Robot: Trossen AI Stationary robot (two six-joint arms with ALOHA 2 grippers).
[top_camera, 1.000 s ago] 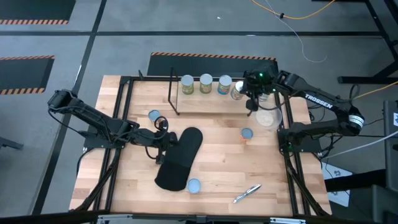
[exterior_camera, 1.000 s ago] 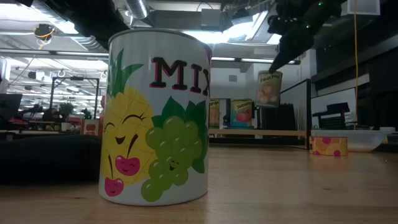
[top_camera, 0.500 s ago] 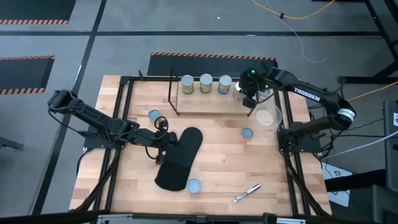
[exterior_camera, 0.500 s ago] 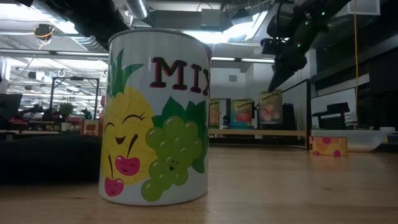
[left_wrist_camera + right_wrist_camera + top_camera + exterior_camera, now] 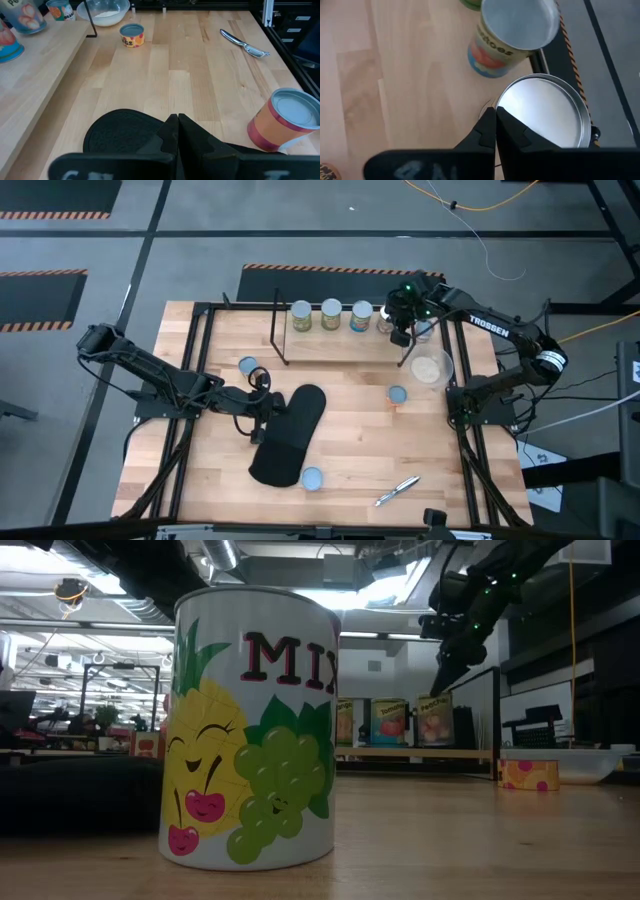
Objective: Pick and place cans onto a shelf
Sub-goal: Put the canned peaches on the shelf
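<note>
Right gripper (image 5: 402, 335) closed, above shelved can (image 5: 540, 117)

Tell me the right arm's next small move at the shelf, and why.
Probably open the right gripper and lift clear. Its fingers are shut at the rim of the fourth can, which appears to stand on the shelf, level with the three cans beside it. The left gripper waits, shut, over the black pad.
</note>
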